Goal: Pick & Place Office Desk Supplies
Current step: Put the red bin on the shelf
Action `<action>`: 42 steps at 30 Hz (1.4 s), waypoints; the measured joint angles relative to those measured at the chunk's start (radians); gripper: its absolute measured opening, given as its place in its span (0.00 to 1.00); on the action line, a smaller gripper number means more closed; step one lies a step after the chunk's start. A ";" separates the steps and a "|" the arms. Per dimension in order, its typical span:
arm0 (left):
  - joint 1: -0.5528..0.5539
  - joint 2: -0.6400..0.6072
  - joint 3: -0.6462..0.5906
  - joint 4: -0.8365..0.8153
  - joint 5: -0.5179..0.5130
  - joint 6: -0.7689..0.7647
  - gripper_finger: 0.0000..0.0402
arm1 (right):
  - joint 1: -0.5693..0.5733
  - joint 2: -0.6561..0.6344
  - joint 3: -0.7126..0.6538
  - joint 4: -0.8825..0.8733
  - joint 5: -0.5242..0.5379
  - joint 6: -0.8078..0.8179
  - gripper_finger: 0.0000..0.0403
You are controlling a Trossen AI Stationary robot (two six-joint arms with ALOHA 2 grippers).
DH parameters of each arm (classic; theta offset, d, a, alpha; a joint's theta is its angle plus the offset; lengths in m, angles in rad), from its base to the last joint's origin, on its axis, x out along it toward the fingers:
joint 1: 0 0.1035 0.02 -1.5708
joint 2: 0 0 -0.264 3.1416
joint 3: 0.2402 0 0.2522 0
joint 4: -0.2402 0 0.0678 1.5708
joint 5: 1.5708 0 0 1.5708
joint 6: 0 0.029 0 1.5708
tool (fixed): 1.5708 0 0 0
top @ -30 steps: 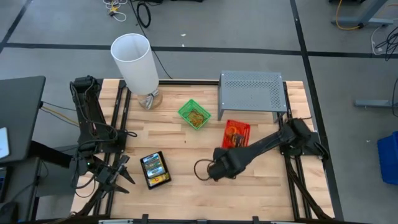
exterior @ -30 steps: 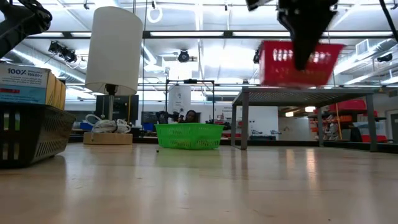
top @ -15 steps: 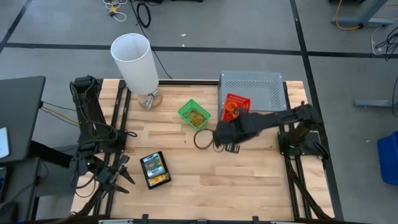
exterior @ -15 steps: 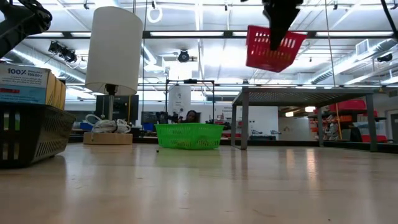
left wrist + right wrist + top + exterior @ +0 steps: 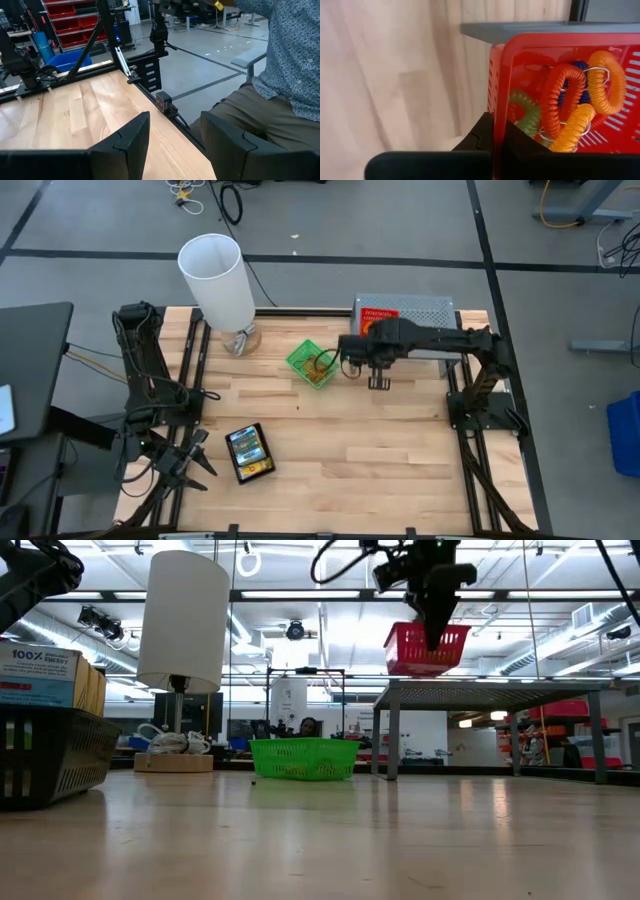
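The right pincer (image 5: pixel 432 635) is pressed together on the near wall of the small red perforated plastic tray (image 5: pixel 427 647) and holds it in the air, just above the near edge of the grey perforated metal riser (image 5: pixel 505 690). In the right wrist view, the tray wall (image 5: pixel 501 107) stands clamped between the 2 dark fingers, and the riser top shows directly beyond it. The tray holds coiled loop bands (image 5: pixel 570 107) in orange, yellow, green and blue, with metal rings.

Governing relation: the riser top lies directly ahead of and below the pincer. The tray hangs forward of the fingers, toward the riser, with its long axis running along the line of the arm's reach. In the low view the tray floor appears close to level and clear of the riser surface. The judgement is that the placement calls for a short advance and descent.

The right arm is the nearer one. The left pincer (image 5: pixel 185 463) waits at the opposite near corner of the worktop (image 5: pixel 330 450), spread and empty.

Below and beside the right pincer, a small green mesh tray (image 5: pixel 312 364) rests on the worktop.

Legible writing: a box (image 5: pixel 45 675) in a black tray reads "100%". Remaining print is unreadable.
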 joint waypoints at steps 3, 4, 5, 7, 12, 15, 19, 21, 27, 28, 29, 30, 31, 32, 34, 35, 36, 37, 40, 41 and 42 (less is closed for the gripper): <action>0.000 0.000 0.000 0.000 0.000 0.000 0.45 | -0.052 0.000 0.000 0.000 -0.007 -0.067 0.00; 0.000 0.000 0.000 0.000 0.000 0.000 0.45 | -0.070 0.000 0.000 0.000 -0.019 -0.088 0.00; 0.000 0.000 0.000 0.000 0.000 0.000 0.45 | -0.087 0.000 0.000 0.000 -0.036 -0.109 0.00; 0.000 0.000 0.000 0.000 0.000 -0.001 0.45 | -0.119 0.000 0.000 0.002 -0.066 -0.150 0.00; 0.000 0.000 0.000 0.000 0.000 -0.009 0.45 | -0.186 0.000 0.000 0.007 -0.078 -0.180 0.00; 0.000 0.000 0.000 0.000 0.000 -0.017 0.45 | -0.218 0.000 0.000 0.001 -0.078 -0.180 0.00; 0.000 0.000 0.000 0.000 0.000 -0.020 0.45 | -0.251 0.000 0.000 0.001 -0.098 -0.184 0.00; 0.000 0.000 0.000 -0.001 0.000 -0.020 0.45 | -0.267 0.000 0.000 0.001 -0.117 -0.190 0.00; 0.000 0.000 0.000 -0.018 0.000 -0.034 0.45 | -0.307 0.000 0.000 0.000 -0.178 -0.248 0.00; 0.000 0.000 0.000 -0.019 0.000 -0.037 0.45 | -0.311 0.000 0.000 0.000 -0.178 -0.262 0.00; 0.000 0.000 0.000 -0.020 0.000 -0.041 0.45 | -0.312 0.000 0.000 0.000 -0.178 -0.273 0.00; 0.000 0.000 0.000 -0.022 0.000 -0.045 0.45 | -0.314 0.001 0.000 0.000 -0.178 -0.282 0.00; 0.000 0.000 0.000 -0.024 0.000 -0.050 0.45 | -0.316 0.001 0.000 0.000 -0.178 -0.292 0.00; 0.000 0.000 0.000 -0.024 0.000 -0.053 0.45 | -0.315 0.001 0.000 0.000 -0.179 -0.305 0.00; 0.000 0.000 0.000 -0.024 0.000 -0.057 0.45 | -0.312 0.001 0.000 0.005 -0.179 -0.336 0.00; 0.000 0.000 0.000 -0.024 0.000 -0.057 0.45 | -0.308 0.001 0.000 0.009 -0.178 -0.350 0.00; 0.000 0.000 0.000 -0.024 0.000 -0.057 0.45 | -0.303 0.001 0.000 0.014 -0.177 -0.363 0.00; 0.000 0.000 0.000 -0.024 0.000 -0.057 0.45 | -0.297 0.001 0.000 0.019 -0.176 -0.372 0.00; 0.000 0.000 0.000 -0.024 -0.002 -0.058 0.45 | -0.276 0.001 0.000 0.055 -0.180 -0.392 0.00; 0.000 0.000 0.000 -0.023 -0.005 -0.058 0.45 | -0.270 0.001 0.000 0.066 -0.182 -0.399 0.00; 0.000 0.000 0.000 -0.023 -0.006 -0.058 0.45 | -0.264 0.001 0.000 0.078 -0.185 -0.402 0.00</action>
